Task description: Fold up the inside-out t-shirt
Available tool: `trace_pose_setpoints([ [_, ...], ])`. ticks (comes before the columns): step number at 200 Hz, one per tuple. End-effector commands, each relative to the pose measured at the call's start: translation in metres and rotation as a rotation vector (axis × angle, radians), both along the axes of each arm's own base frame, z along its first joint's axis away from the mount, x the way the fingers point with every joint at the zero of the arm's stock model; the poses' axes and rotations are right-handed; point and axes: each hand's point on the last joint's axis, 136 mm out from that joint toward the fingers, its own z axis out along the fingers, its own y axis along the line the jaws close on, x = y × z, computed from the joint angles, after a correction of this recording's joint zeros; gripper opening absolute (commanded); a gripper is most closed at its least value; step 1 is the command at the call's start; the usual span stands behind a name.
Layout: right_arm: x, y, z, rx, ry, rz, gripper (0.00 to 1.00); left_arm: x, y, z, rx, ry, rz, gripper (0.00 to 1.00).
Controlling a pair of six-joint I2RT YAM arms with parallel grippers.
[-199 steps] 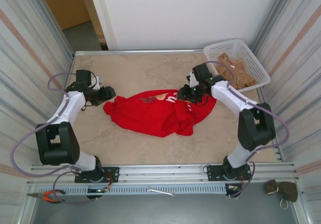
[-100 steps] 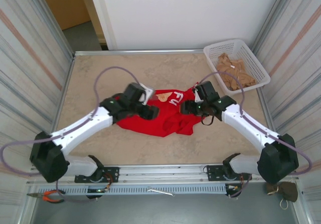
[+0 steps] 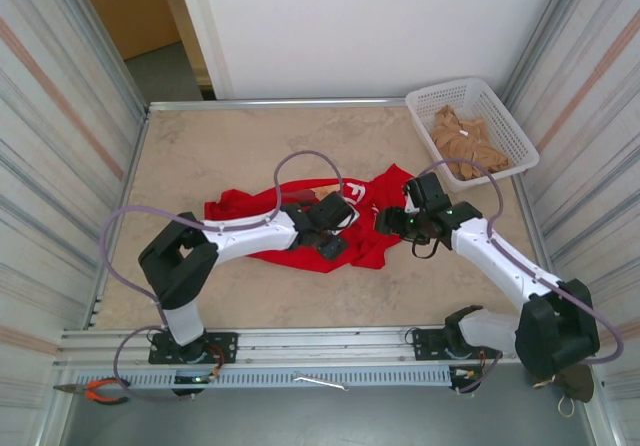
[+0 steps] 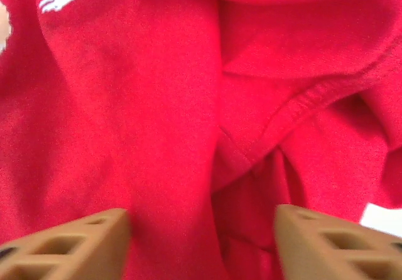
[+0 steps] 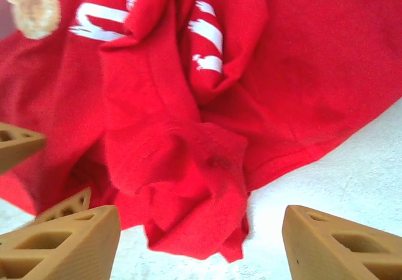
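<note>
The inside-out t-shirt (image 3: pixel 270 221) is bright red and lies crumpled across the middle of the table, with white print (image 3: pixel 352 190) showing at its far side. My left gripper (image 3: pixel 334 234) reaches over the shirt's middle. In the left wrist view this gripper (image 4: pixel 204 245) is open, its tan fingers (image 4: pixel 69 242) wide apart over red folds and a hem seam (image 4: pixel 301 101). My right gripper (image 3: pixel 386 220) hovers at the shirt's right part. In its wrist view the right gripper (image 5: pixel 201 242) is open above a bunched red corner (image 5: pixel 195 217) and bare table.
A white basket (image 3: pixel 425 101) with tan-beige cloths (image 3: pixel 465 146) stands at the back right corner. Metal walls close in both sides. A rail (image 3: pixel 320 341) runs along the near edge, with pliers (image 3: pixel 98 391) below it. Bare table (image 3: pixel 210 146) lies behind the shirt.
My left arm has swung from the shirt's left end to over its middle. My right gripper has drawn back toward the near side. The shirt has shifted and bunched more.
</note>
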Motion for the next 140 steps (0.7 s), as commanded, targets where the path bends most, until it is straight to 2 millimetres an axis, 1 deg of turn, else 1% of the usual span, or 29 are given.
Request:
trace_pose_setpoints([
  [1, -0.006, 0.009, 0.012, 0.072, -0.009, -0.009, 0.66, 0.023, 0.007, 0.004, -0.001, -0.024, 0.044, 0.40],
  [9, -0.008, 0.013, 0.016, 0.086, -0.016, -0.004, 0.65, 0.026, 0.009, 0.004, -0.015, -0.010, 0.057, 0.30],
  [20, -0.009, 0.019, 0.021, 0.111, -0.025, 0.002, 0.64, 0.031, 0.012, 0.008, -0.041, 0.004, 0.074, 0.09],
  [26, -0.010, 0.024, 0.024, 0.127, -0.032, 0.009, 0.64, 0.033, 0.013, 0.012, -0.067, 0.017, 0.083, 0.00],
  [38, -0.011, 0.035, 0.029, 0.149, -0.047, 0.024, 0.62, 0.036, 0.014, 0.025, -0.135, 0.030, 0.097, 0.00],
  [56, -0.013, 0.051, 0.034, 0.163, -0.066, 0.050, 0.62, 0.038, 0.015, 0.061, -0.276, 0.029, 0.102, 0.00],
  [73, -0.013, 0.062, 0.033, 0.164, -0.076, 0.062, 0.62, 0.036, 0.015, 0.097, -0.428, 0.016, 0.092, 0.00],
  [86, -0.009, 0.067, 0.031, 0.163, -0.081, 0.063, 0.62, 0.033, 0.018, 0.118, -0.524, -0.001, 0.083, 0.00],
  [97, -0.006, 0.071, 0.028, 0.164, -0.083, 0.071, 0.62, 0.030, 0.020, 0.132, -0.586, -0.004, 0.080, 0.00],
  [107, -0.003, 0.076, 0.026, 0.161, -0.093, 0.086, 0.63, 0.028, 0.023, 0.140, -0.614, -0.011, 0.078, 0.00],
  [121, 0.003, 0.082, 0.024, 0.158, -0.102, 0.096, 0.63, 0.024, 0.024, 0.145, -0.634, -0.017, 0.064, 0.00],
  [140, 0.010, 0.088, 0.026, 0.141, -0.123, 0.107, 0.64, 0.018, 0.024, 0.145, -0.649, -0.005, 0.048, 0.00],
])
